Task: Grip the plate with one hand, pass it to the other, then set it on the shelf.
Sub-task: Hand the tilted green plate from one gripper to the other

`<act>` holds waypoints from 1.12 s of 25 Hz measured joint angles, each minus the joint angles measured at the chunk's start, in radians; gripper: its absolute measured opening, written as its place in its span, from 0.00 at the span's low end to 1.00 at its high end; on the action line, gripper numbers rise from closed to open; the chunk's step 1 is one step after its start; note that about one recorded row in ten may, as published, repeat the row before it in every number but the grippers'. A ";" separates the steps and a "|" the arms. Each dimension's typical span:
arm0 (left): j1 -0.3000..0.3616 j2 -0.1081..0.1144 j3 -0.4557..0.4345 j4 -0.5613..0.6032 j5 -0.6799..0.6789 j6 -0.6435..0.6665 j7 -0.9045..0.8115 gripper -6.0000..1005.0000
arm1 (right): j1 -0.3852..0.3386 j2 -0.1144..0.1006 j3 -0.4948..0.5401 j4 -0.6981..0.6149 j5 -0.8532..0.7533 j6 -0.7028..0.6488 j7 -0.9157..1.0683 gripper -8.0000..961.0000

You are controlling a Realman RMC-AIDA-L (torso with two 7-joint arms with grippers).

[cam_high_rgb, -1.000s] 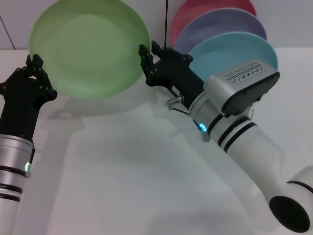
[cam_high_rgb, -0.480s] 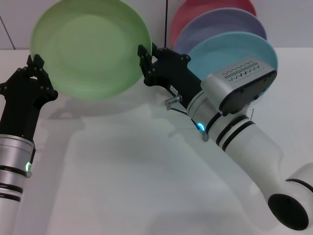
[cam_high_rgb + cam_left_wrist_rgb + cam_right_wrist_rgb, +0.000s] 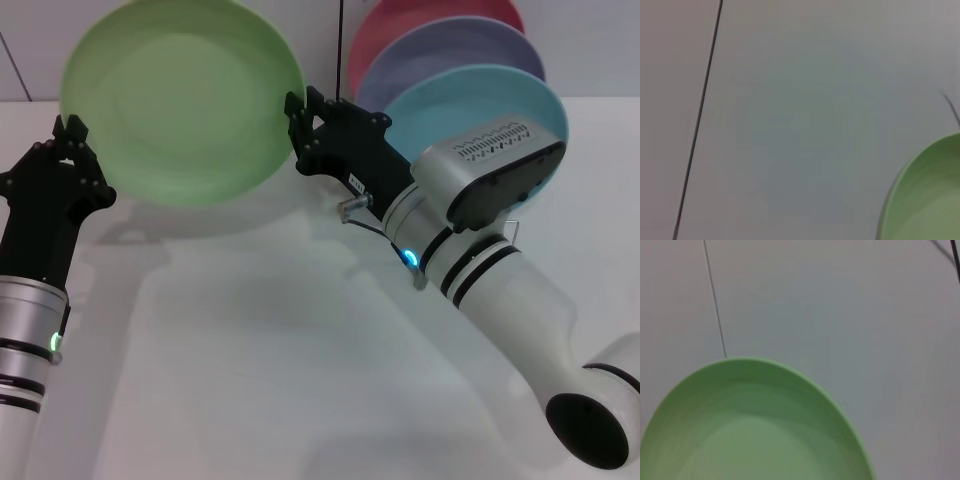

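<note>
The light-green plate (image 3: 180, 100) hangs in the air, tilted toward me, between my two arms. My left gripper (image 3: 68, 135), on the wrist with the green light, sits at the plate's left rim. My right gripper (image 3: 300, 118), on the arm with the blue light, is shut on the plate's right rim. The left wrist view shows only a corner of the plate (image 3: 927, 195). In the right wrist view the plate (image 3: 750, 430) fills the lower part. Of the wire shelf (image 3: 517, 233) only a thin piece shows behind my right arm.
A pink plate (image 3: 420, 20), a lavender plate (image 3: 450, 50) and a light-blue plate (image 3: 470, 105) stand upright in a row at the back right. The white table (image 3: 250, 350) spreads below, and a wall stands behind.
The plate has barely moved. My left gripper has stayed in place and my right gripper has barely moved.
</note>
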 joint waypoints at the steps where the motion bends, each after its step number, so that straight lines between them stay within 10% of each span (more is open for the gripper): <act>1: -0.002 0.000 0.000 0.001 -0.002 -0.006 0.000 0.03 | -0.001 0.000 0.000 0.001 0.000 0.001 0.000 0.20; 28: 0.005 0.000 0.027 0.021 -0.005 -0.036 -0.010 0.03 | -0.047 0.002 -0.011 0.010 0.005 0.036 0.000 0.19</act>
